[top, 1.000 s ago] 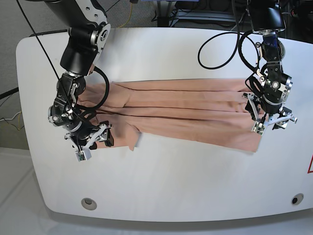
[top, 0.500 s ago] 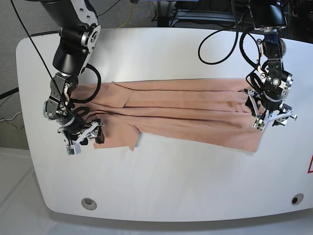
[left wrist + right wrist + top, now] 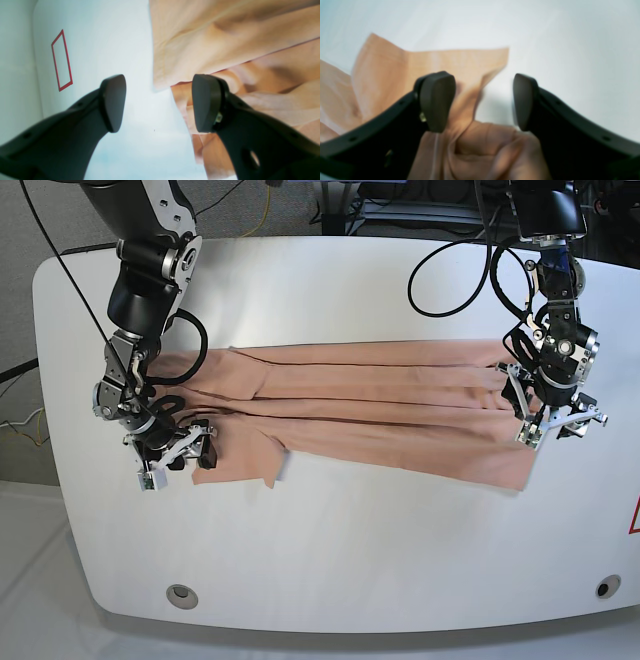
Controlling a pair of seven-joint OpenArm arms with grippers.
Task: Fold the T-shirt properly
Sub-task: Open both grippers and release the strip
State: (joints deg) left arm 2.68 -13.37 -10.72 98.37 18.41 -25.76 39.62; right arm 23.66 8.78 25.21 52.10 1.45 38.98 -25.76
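Peach thin-cloth T-shirt (image 3: pixel 380 415) | long axis along white worktop's (image 3: pixel 330 560) far edge | left gripper (image 3: pixel 560 420) and right gripper (image 3: pixel 175 455) released, one at each end

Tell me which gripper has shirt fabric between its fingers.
The right gripper: a T-shirt fold bunches between them. The left gripper frames bare table.

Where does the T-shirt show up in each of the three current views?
Base: T-shirt stretches across mid-table between both arms.
Left wrist: fills upper right, behind one finger of the open left claw.
Right wrist: lower left, under the open right claw.
Shared landmark: white table.
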